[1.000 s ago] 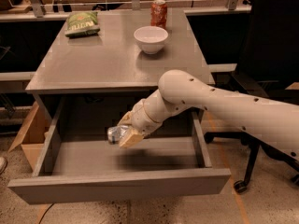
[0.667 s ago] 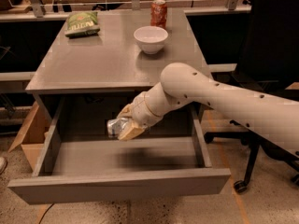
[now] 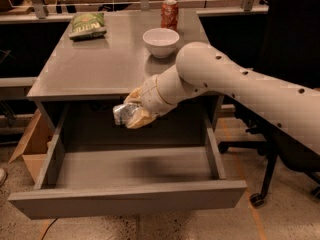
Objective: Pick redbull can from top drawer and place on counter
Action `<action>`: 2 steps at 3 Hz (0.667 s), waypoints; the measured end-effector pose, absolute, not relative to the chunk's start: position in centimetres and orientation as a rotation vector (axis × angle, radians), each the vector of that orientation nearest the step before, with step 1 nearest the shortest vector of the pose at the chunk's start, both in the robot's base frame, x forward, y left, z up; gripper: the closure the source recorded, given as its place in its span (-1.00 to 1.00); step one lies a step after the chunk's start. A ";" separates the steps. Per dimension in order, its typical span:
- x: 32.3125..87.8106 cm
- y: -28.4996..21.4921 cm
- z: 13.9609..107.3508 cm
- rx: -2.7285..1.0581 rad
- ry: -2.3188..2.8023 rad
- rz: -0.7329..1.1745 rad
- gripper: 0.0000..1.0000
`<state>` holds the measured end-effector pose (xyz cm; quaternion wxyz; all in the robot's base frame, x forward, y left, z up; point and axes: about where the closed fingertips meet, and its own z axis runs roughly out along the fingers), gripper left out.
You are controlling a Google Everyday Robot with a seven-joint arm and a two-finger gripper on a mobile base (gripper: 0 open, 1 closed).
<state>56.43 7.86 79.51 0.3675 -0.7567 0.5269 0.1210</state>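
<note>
gripper: the two-finger gripper [image 3: 131, 116] at the end of the thick cream-white robot arm [image 3: 225, 84] is seen in the air over the open drawer, just in front of and slightly below the counter's front edge.
claw state: the tan fingers [image 3: 141, 120] are pinched around the can, one above it and one below.
redbull can: the small slim shiny silver redbull can [image 3: 121, 113] with dark bluish patches is held in the gripper, lying roughly sideways, its free end pointed to the picture's left; it is kept clear of the drawer floor and is not touching the counter.
top drawer: the wide shallow grey top drawer [image 3: 125, 200] with a flat plain front panel is pulled fully out; a dark shadow is cast on its floor beneath the arm.
counter: the flat smooth grey counter [image 3: 95, 66] is found directly behind the held can.
on the counter: a white round bowl [image 3: 161, 41] is set near the right rear, a red-orange soda can [image 3: 169, 14] is stood upright just behind it, and a green snack bag [image 3: 87, 25] is laid at the left rear.
surroundings: a brown cardboard box [image 3: 29, 145] is placed on the floor left of the cabinet, and a black office chair [image 3: 292, 39] is seen at the right.
</note>
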 end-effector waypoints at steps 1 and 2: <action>57.9 8.4 82.4 -1.965 1.308 0.228 1.00; 60.4 9.3 83.6 -1.986 1.318 0.224 1.00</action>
